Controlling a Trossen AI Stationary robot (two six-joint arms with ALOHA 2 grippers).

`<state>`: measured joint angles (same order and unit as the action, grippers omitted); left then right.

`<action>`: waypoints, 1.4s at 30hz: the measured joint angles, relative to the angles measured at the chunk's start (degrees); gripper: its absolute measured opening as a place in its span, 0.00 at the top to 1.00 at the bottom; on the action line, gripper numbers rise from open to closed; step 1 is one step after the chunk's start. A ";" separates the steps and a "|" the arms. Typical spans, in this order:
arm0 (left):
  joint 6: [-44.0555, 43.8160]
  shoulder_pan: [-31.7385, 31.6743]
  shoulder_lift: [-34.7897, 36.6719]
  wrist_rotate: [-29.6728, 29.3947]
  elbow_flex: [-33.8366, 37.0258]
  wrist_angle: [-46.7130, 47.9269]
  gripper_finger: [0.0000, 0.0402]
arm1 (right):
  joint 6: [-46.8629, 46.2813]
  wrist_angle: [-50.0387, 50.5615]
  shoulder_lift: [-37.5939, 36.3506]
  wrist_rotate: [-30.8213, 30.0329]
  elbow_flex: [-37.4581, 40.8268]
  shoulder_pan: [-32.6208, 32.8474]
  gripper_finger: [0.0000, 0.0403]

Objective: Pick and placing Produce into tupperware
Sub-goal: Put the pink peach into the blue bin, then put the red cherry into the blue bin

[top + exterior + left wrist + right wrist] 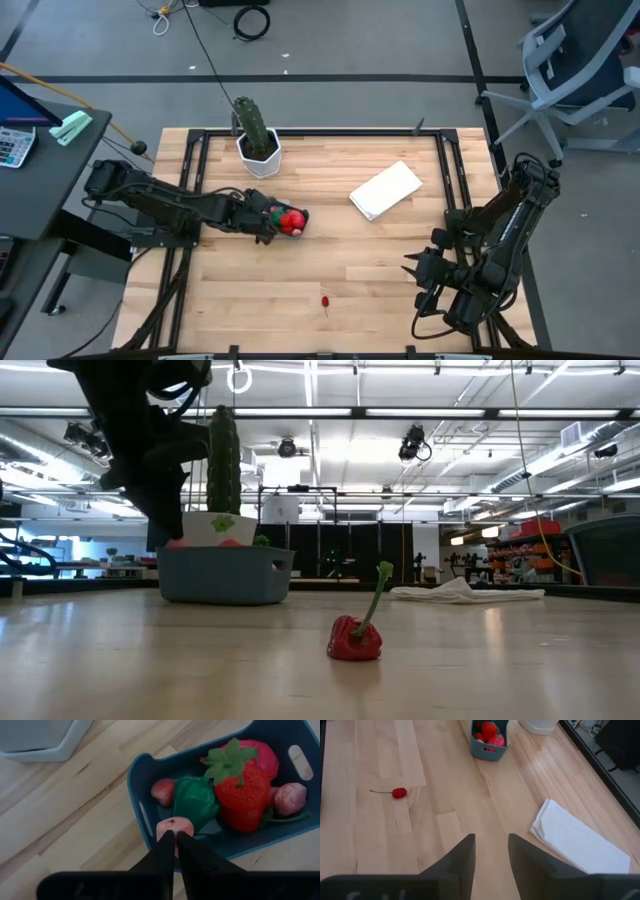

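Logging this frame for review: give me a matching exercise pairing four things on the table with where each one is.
Things:
1. pink piece
2. red pepper
3. strawberry
4. white cloth

Places:
A. lying inside the tupperware
B. alone on bare wood near the table's front edge
C. flat on the table toward the right arm's side
D. pinched in the left gripper at the tupperware's rim

Pairs: 1-D, 2-B, 3-A, 4-C
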<state>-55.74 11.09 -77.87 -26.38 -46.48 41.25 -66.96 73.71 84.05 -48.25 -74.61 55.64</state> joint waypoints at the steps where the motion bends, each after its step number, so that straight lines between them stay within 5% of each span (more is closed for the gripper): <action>1: 0.01 0.00 0.00 0.13 0.00 0.00 0.92 | 0.01 0.00 0.00 0.00 0.00 0.00 0.69; 11: -0.52 0.00 -0.02 0.72 -0.02 -3.52 0.72 | 4.76 -5.98 0.00 3.30 0.02 -3.00 0.69; 23: 2.85 0.00 -0.02 2.38 -0.09 -15.03 0.69 | 38.36 -65.10 1.48 26.35 21.32 -14.76 0.68; 27: 2.88 0.02 -0.04 4.29 -0.09 -15.14 0.71 | 39.35 -69.81 1.49 29.87 25.03 -19.26 0.64; 39: 2.86 0.02 -0.07 4.48 -0.09 -15.21 0.71 | 50.46 -74.09 2.86 27.82 24.94 -28.54 0.53; 42: 2.92 0.00 -0.07 4.50 -0.09 -15.21 0.72 | 49.06 -77.92 3.40 34.80 24.90 -30.40 0.54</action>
<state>-52.82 11.09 -77.93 -21.89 -46.57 26.04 -17.90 -4.21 87.45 -13.45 -49.71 25.24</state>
